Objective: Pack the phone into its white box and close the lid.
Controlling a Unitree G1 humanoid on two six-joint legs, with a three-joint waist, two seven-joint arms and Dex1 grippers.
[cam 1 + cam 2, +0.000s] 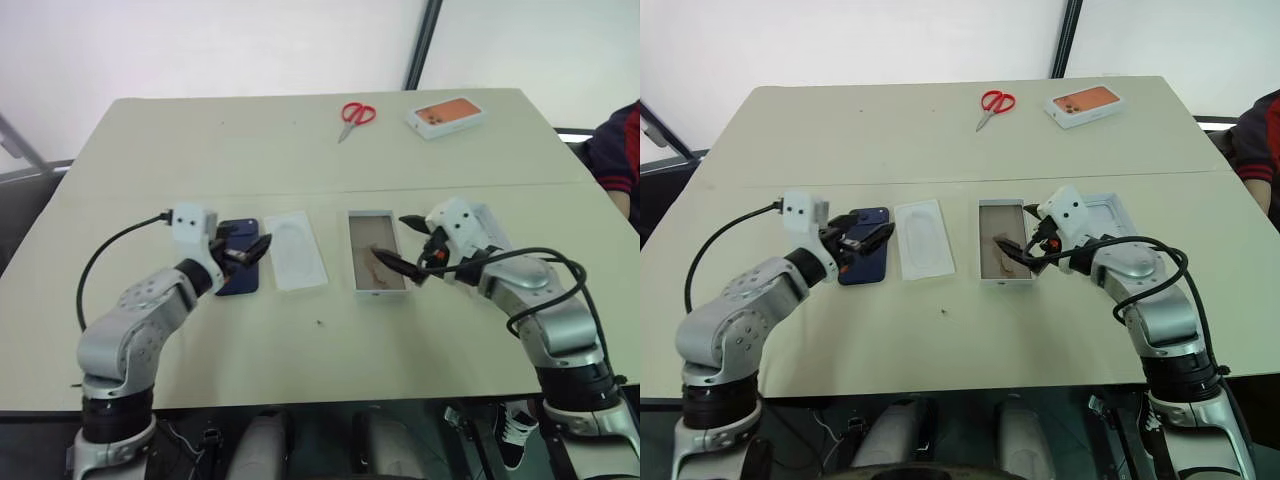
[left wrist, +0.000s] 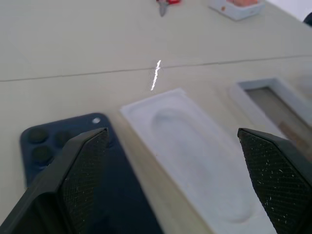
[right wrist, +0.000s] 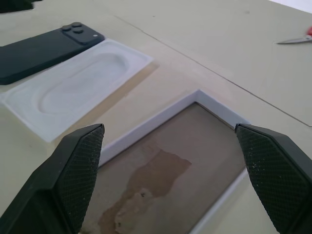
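Right now, from the head camera, I'm at the pickup step: the phone (image 1: pixel 240 270) lies flat on the table (image 1: pixel 300 140), back up, not yet in the white box (image 1: pixel 377 252), which sits open further right with the flat white insert (image 1: pixel 296 250) between them. The lid (image 1: pixel 1110 215) lies just beyond the box, half hidden behind my right arm. My left gripper (image 1: pixel 245 253) hovers over the phone, pointing forward and inward, nearly level, fingers spread and empty. My right gripper (image 1: pixel 400 245) reaches in over the box, angled inward, also released with nothing in it.

On the left wrist view, my two fingertips (image 2: pixel 83 175) stand wide apart, the phone's camera end under one and the insert ahead.

On the right wrist view, the fingers (image 3: pixel 78 165) straddle the box's tan floor, the phone and insert beyond.

I judge the next move calls for tipping the left wrist downward and closing across the phone's narrow width.
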